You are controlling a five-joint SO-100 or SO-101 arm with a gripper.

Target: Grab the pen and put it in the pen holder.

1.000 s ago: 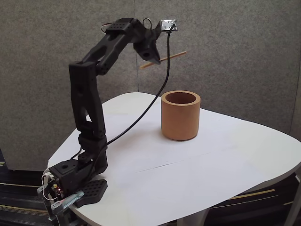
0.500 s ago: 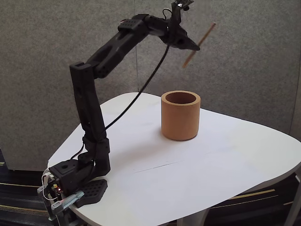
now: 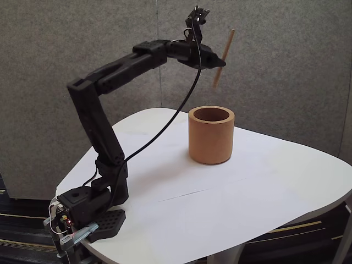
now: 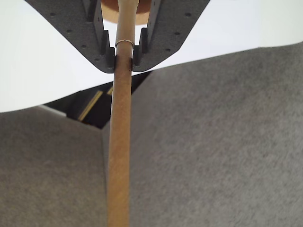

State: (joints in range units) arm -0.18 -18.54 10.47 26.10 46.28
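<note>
— Where is the pen (image 3: 224,58)?
— Up in the air. The gripper (image 3: 220,62) is squeezed tight on it, high above the white worktop (image 3: 247,192). The pen is tipped a bit, with its top end leaning right in the fixed view.
— And the pen holder (image 3: 211,135)?
— It stands upright near the back edge of the worktop. The pen hangs above it and touches nothing else.
— What does the wrist view show?
— The two dark fingers (image 4: 108,51) pinch the pen (image 4: 120,142) from both sides. A black cable (image 3: 165,132) hangs from the arm down to its base.
</note>
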